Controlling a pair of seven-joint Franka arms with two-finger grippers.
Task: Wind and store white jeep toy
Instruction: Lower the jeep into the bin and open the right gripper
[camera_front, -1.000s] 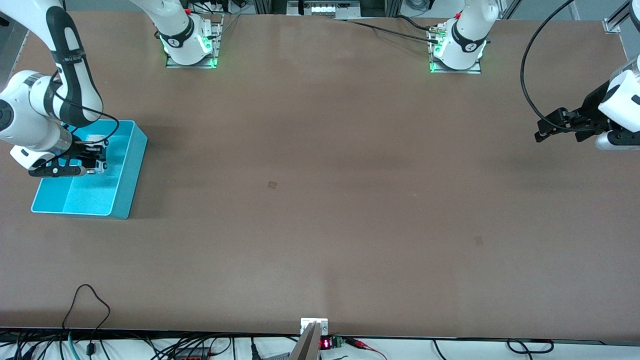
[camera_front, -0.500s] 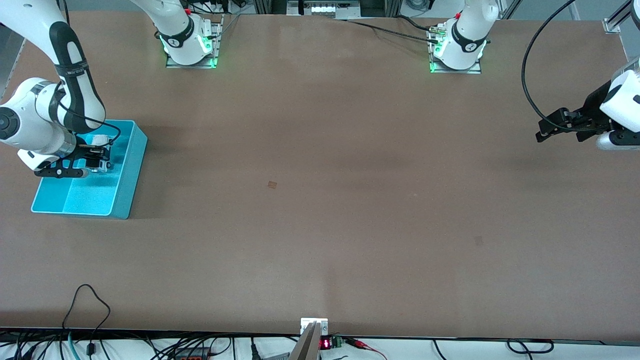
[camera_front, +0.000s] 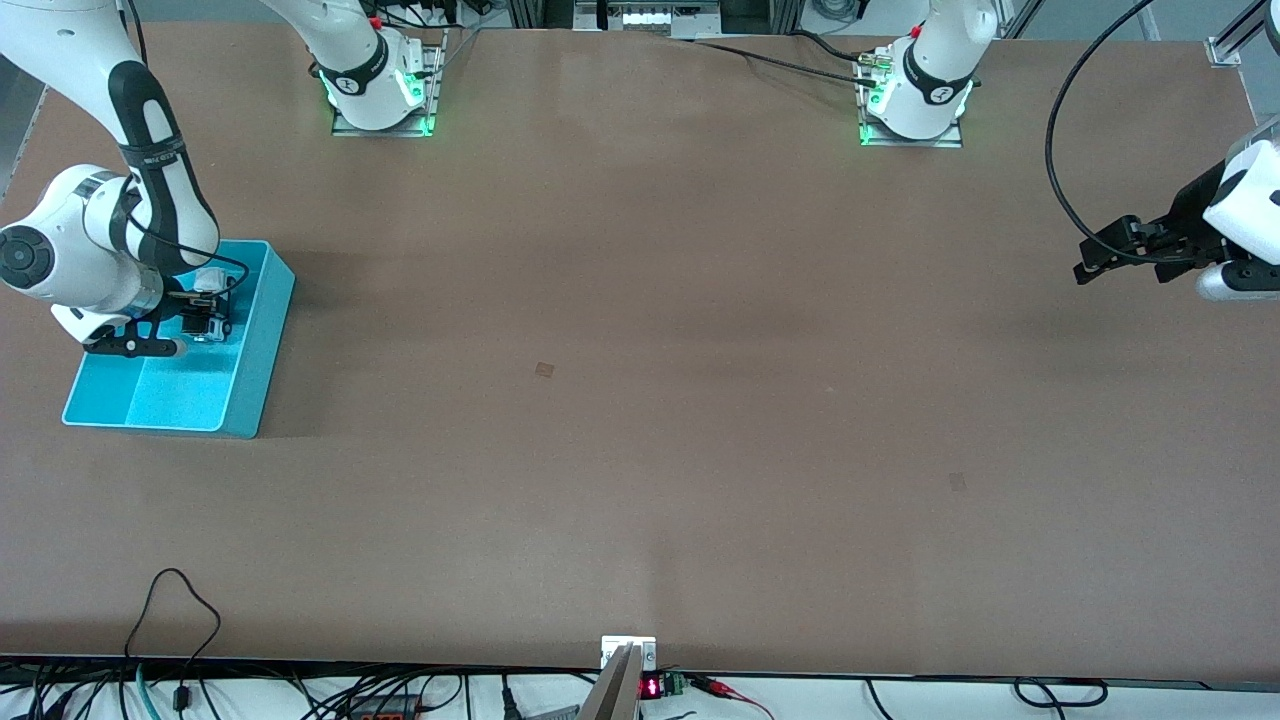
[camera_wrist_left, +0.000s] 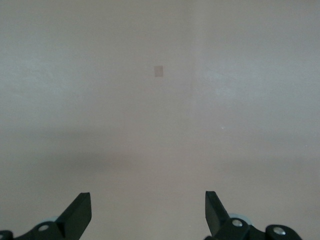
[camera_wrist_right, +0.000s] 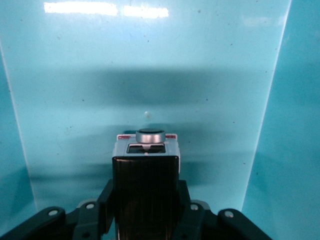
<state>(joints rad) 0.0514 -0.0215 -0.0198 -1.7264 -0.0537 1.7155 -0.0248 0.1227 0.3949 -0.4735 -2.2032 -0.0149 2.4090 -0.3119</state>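
Observation:
My right gripper (camera_front: 205, 326) is shut on the white jeep toy (camera_front: 208, 331), low inside the teal bin (camera_front: 268, 335) at the right arm's end of the table. In the right wrist view the toy's black ribbed roof (camera_wrist_right: 145, 190) fills the space between the fingers (camera_wrist_right: 107, 194), and its white end with a round grey knob (camera_wrist_right: 150, 135) pokes out over the bin's floor (camera_wrist_right: 150, 70). I cannot tell whether the toy touches the floor. My left gripper (camera_front: 1090, 258) is open and empty, waiting above bare table at the left arm's end; it also shows in the left wrist view (camera_wrist_left: 147, 202).
The bin's walls (camera_wrist_right: 280, 125) rise close on both sides of the right gripper. A small dark patch (camera_front: 544, 369) marks the tabletop near the middle, and another (camera_front: 957, 481) lies nearer the front camera toward the left arm's end. Cables run along the front edge.
My right gripper has shifted a little toward the table's middle inside the bin, still holding the toy. The left arm has barely moved.

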